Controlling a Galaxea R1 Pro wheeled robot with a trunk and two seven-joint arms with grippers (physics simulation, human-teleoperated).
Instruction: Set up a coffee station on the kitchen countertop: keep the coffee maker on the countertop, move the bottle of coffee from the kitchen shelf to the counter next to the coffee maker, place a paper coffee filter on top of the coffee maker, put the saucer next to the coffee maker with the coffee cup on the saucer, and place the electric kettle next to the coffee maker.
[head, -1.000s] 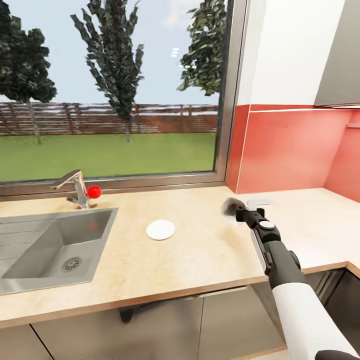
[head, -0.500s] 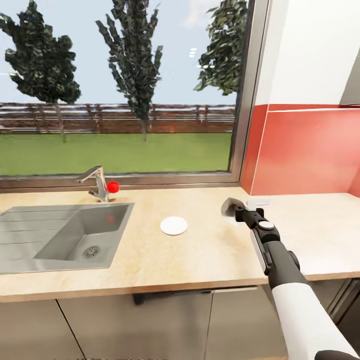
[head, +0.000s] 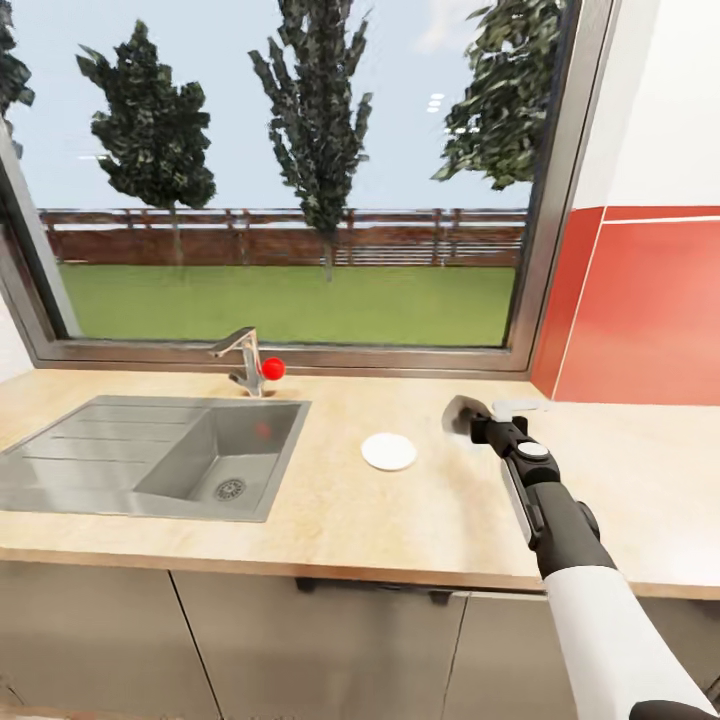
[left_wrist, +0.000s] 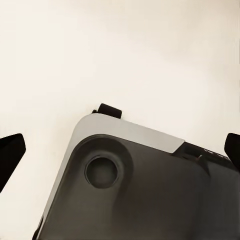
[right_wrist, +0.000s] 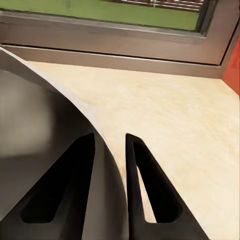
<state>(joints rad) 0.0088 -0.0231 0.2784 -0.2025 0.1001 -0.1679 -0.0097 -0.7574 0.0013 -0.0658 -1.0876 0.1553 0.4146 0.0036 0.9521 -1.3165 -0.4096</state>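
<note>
Camera swung left since 1 second ago, right gripper (head: 468, 420) jaws clamped on grey kettle rim (right_wrist: 75, 105), white saucer (head: 388, 451) on desk (head: 420, 520) beside sink (head: 150, 460), left gripper (left_wrist: 120, 150) jaws apart.

Pale beige speckled countertop (head: 420, 510). Small white round disc (head: 388, 451). Grey steel sink (head: 150, 460), silver tap (head: 240, 358), red knob (head: 271, 369). Red wall (head: 640, 310) under white. Green lawn (head: 290, 305), brown fence (head: 280, 235). Black-and-white arm (head: 590, 590).
</note>
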